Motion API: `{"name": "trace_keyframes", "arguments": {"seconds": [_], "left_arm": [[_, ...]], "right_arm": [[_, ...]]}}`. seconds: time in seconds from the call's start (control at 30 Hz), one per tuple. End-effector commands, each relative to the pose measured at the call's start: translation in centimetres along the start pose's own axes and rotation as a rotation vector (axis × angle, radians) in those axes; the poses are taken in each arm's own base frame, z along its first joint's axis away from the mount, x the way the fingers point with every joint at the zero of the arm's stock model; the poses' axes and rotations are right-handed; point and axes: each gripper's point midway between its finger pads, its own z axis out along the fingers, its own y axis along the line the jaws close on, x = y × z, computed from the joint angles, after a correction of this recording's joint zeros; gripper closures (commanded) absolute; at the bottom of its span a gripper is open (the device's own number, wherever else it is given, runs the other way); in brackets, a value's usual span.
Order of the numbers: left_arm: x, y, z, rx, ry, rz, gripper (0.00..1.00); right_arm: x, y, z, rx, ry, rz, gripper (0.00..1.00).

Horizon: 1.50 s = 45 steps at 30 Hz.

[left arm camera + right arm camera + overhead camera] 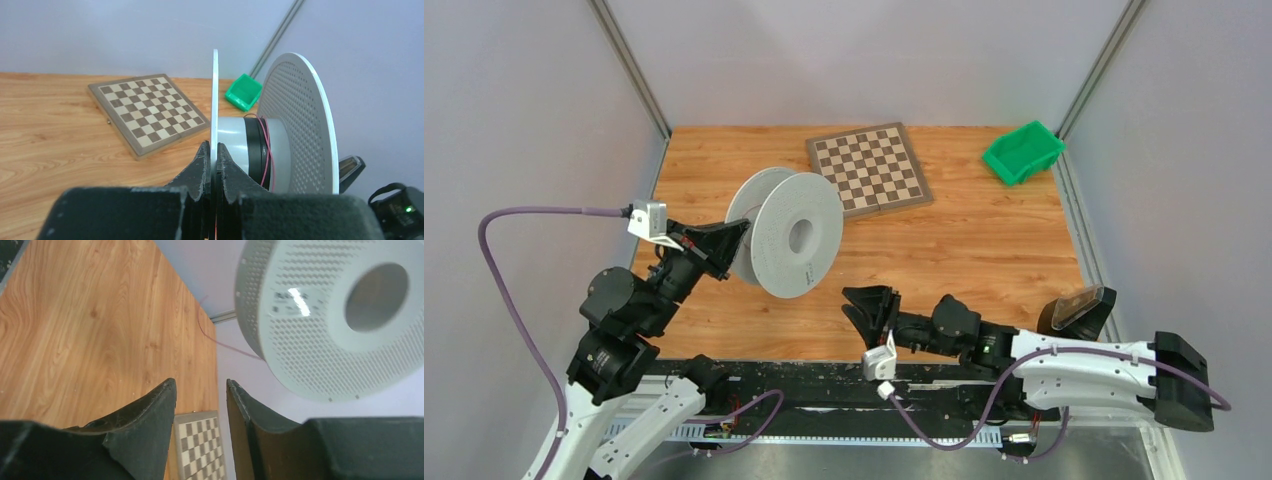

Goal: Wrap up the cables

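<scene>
Spool (789, 235), upright, one flange clamped in left hand (724, 244); cable (268, 150) on hub; right hand (871, 312) part-open, empty, facing other flange, apart.

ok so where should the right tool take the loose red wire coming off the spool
Probably the free stretch of red wire just off the rim of the spool, where it runs clear in the air. Come from the near side with the open right tool, jaws either side of the strand; it's thin, so close fully.
</scene>
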Motion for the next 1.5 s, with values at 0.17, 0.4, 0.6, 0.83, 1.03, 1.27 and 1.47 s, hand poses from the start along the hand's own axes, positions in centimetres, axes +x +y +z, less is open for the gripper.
{"name": "trace_keyframes", "arguments": {"seconds": [0.17, 0.4, 0.6, 0.83, 1.03, 1.27, 1.47], "left_arm": [[-5.5, -3.9, -1.1, 0.109, -0.102, -0.166, 1.0], [-6.0, -5.0, -1.3, 0.144, -0.085, -0.216, 1.0], [-6.5, -5.1, -1.5, 0.148, -0.101, -0.222, 1.0], [-6.5, -5.5, -1.6, 0.166, -0.096, -0.236, 1.0], [-6.6, -5.5, -1.8, 0.168, -0.1, -0.237, 1.0], [-6.5, -5.7, -1.7, 0.175, -0.093, -0.249, 1.0], [-6.0, -5.5, -1.3, 0.165, -0.085, -0.267, 1.0]], "right_arm": [[-1.4, -3.1, 2.6, 0.071, 0.069, -0.351, 0.55], [-1.2, -3.5, 4.0, 0.096, 0.11, -0.477, 0.53], [-1.9, -4.4, 5.0, 0.106, 0.113, -0.51, 0.52], [-1.6, -4.0, 6.1, 0.083, 0.137, -0.535, 0.52], [-1.2, -3.7, 7.0, 0.064, 0.153, -0.53, 0.52], [-0.2, -4.0, 7.7, 0.093, 0.22, -0.521, 0.61], [0.3, -3.1, 7.5, 0.066, 0.227, -0.519, 0.85]]}}
